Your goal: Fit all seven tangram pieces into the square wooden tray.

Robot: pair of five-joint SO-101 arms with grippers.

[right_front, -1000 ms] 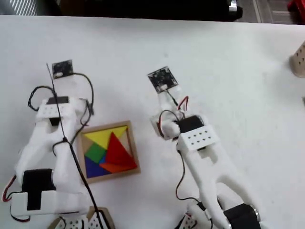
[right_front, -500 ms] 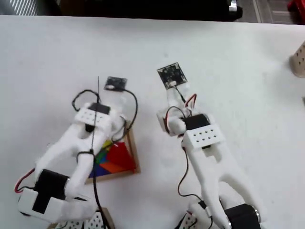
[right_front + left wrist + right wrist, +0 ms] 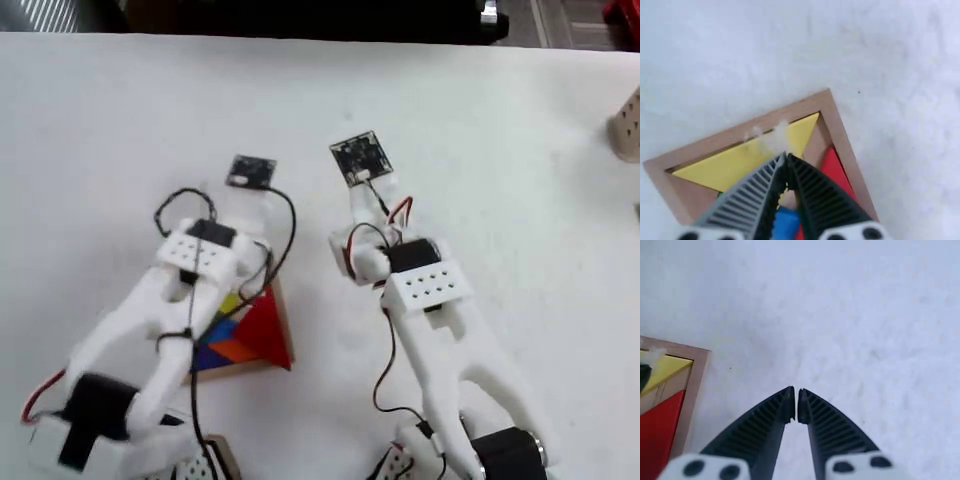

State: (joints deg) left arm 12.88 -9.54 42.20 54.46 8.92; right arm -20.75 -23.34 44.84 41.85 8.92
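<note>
1. Left wrist view: the left gripper (image 3: 786, 157), jaws pressed together and empty, hangs over the square wooden tray (image 3: 790, 112), above its yellow triangular piece (image 3: 735, 162)
2. The right gripper (image 3: 795, 392), likewise closed on nothing, is over the white table (image 3: 865, 315) just beside the tray

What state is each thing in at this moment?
Left gripper: shut, empty, over the tray.
Right gripper: shut, empty, over bare table.
Tray: flat on the table, holding pieces, a bare gap showing.
Yellow triangle: lying in the tray.
Red triangle: lying in the tray.
</note>
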